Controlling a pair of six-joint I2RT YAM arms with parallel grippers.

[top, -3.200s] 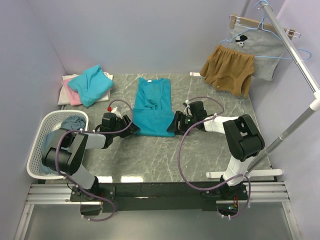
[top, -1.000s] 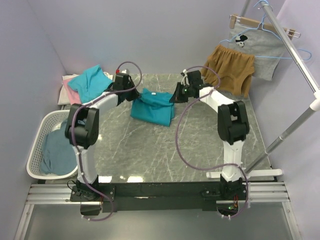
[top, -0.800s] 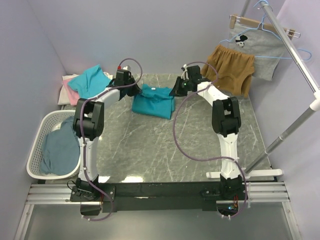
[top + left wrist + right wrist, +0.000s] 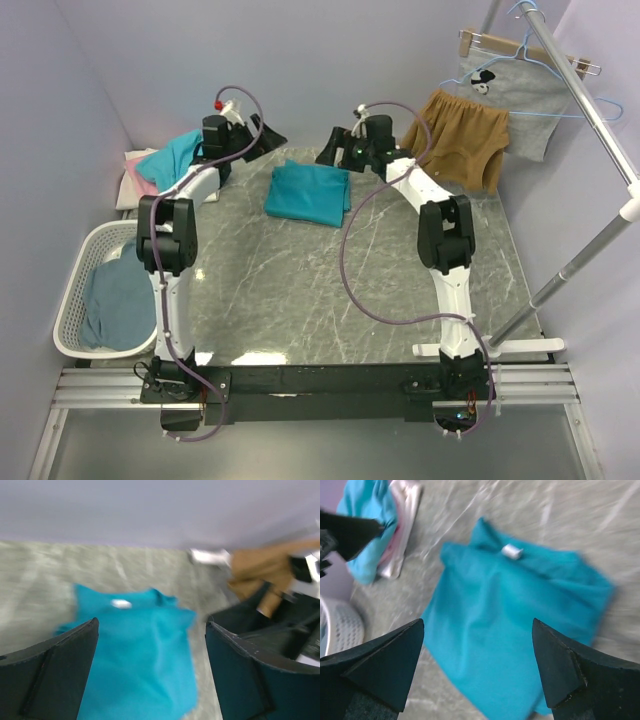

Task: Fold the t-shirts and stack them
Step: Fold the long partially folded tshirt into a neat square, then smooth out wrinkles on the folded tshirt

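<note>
On table, folded teal t-shirt, wrist views blurred

The left arm and right arm have white links, black joints, looping mauve cables, and black wedge-shaped fingers.

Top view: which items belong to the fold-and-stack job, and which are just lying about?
Job:
folded teal t-shirt
teal and pink tee pile
slate-blue tee in basket

Lying about:
tan shorts
grey printed garment
</note>
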